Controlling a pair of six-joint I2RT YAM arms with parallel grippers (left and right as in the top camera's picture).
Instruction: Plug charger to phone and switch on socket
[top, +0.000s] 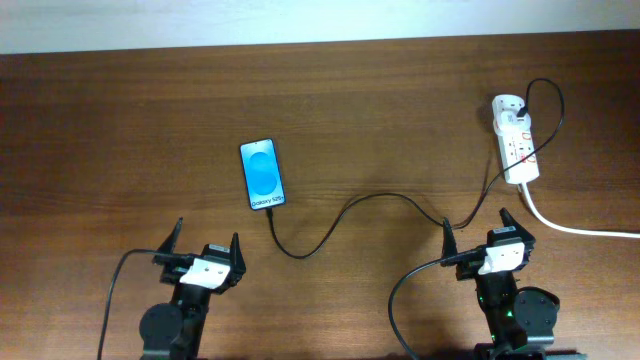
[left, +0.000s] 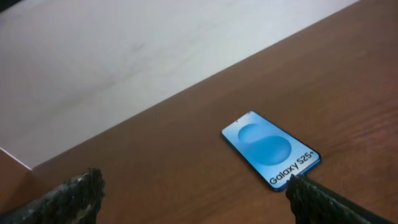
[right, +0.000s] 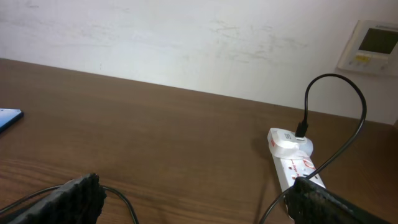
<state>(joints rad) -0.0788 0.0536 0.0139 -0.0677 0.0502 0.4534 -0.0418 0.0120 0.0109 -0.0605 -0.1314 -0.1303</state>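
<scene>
Roughly, the coming move turns on which arm sits nearer to what. At far left on the brown wooden worktop (top: 120, 120), the left end effector (top: 206, 242) is released, its fingers spread wide with nothing between them. Ahead of it and a little to its right lies the slim blue-screened smartphone with a black edge (top: 262, 175). It is flat, its long axis points away from the robot, and its bottom edge faces this arm. The long thin black charger cable (top: 340, 212) meets that bottom edge; whether its tip is seated in the port I cannot tell. The cable snakes rightward, passing just beside the right end effector (top: 476, 230), likewise released and empty. Ahead and slightly right of that arm lies the white oblong power strip with red marks (top: 516, 145). Its long axis also runs away from the robot, with the small black plug (top: 504, 104) at its far end. I judge the right arm better placed for the switch.
</scene>
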